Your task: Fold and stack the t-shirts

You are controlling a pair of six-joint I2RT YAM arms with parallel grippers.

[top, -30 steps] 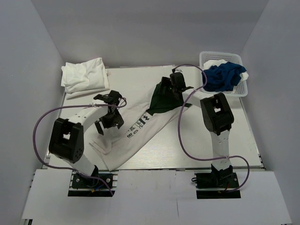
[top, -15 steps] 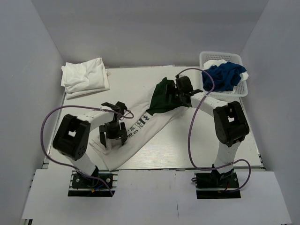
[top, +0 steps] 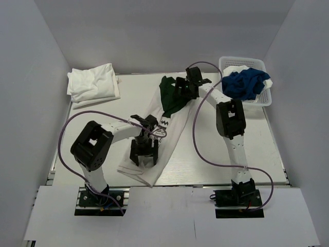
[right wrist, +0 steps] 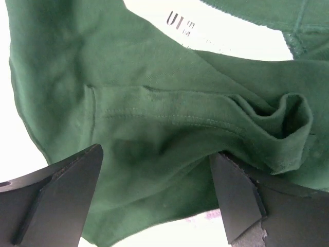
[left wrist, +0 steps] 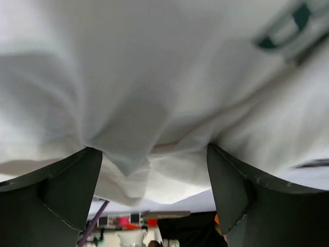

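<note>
I am holding my left gripper [top: 144, 154] low over the near end of the printed white shirt [top: 173, 123], which is lying in a long slanted strip on the table [top: 262, 144]. Its jaws are standing wide. A soft bunch of white cloth is bulging up between the fingers [left wrist: 61, 190], but I am not pinching it.

My right gripper [top: 184, 88] is reaching to the far end of that strip, where the green part of the same shirt [top: 168, 96] is lying crumpled. Those jaws are gaping fully too, and a rumpled green hem is sitting in the gap, ungripped.

A pile of folded white shirts [top: 92, 85] is resting at the far left corner. The blue shirt [top: 247, 85] is spilling over the basket [top: 241, 59] at the far right, with some white cloth [top: 234, 69] behind it.
</note>
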